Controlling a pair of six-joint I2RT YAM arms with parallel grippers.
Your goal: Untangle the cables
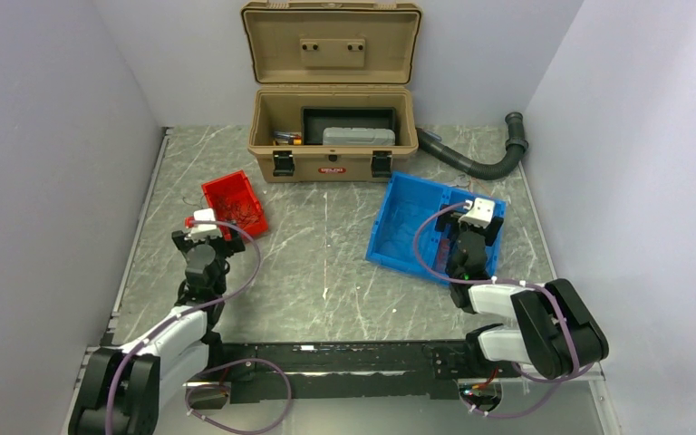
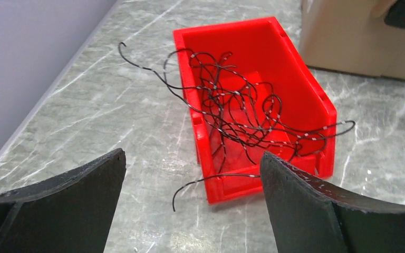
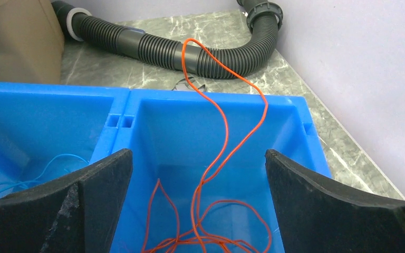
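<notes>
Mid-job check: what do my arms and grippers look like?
The left arm and right arm have black joints and white links, with purple cables looped alongside. Each wrist carries a white box. The left gripper and right gripper have broad, curved, matte black fingers.

Grey marbled table (image 1: 326, 272), red bin (image 1: 220, 188) at left, blue divided bin (image 1: 403, 222) at right, open tan toolbox (image 1: 331, 156) at back, black corrugated hose (image 1: 476, 168) beside it

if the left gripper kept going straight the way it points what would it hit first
Probably the black wires spilling over the near end of the red bin, a loose strand first. The open left gripper aims there, though depth is unclear.
</notes>
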